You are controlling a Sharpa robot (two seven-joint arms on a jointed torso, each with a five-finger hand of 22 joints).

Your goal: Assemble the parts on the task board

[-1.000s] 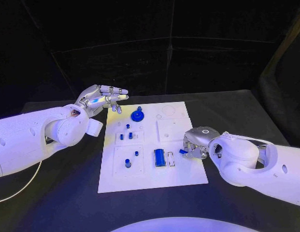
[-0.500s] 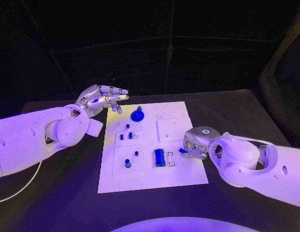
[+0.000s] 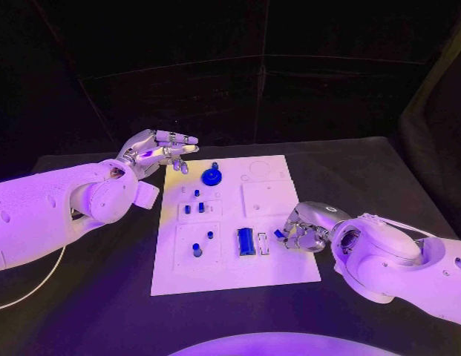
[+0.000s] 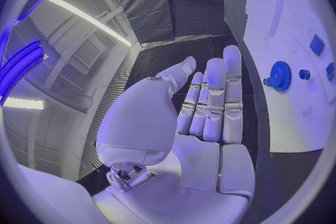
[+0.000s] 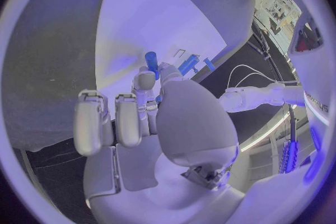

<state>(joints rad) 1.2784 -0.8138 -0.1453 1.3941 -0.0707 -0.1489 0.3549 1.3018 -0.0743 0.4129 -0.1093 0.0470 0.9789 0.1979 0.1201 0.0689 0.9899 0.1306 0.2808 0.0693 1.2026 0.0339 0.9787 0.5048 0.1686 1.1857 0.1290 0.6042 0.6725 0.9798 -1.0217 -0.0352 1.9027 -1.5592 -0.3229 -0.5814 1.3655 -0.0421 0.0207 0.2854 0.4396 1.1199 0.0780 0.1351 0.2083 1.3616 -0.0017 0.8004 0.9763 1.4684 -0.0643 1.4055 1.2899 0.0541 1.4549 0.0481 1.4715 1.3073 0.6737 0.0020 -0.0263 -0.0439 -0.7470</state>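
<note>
Black surface [image 3: 102, 297] carries the white task board [image 3: 283, 271]. Nearest, right hand [image 3: 301, 231] at board's right edge pinches a small blue peg [image 5: 151, 61]. Farther, blue gear [image 3: 212, 178] near board's far edge; left hand [image 3: 157, 150] beside its far-left corner, fingers straight, apart, holding nothing.

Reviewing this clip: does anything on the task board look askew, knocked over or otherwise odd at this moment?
Nothing stands out. The task board lies flat on the black table, with the blue gear and the small blue parts sitting on it. The right hand pinches a blue peg; the left hand hovers open, holding nothing.
</note>
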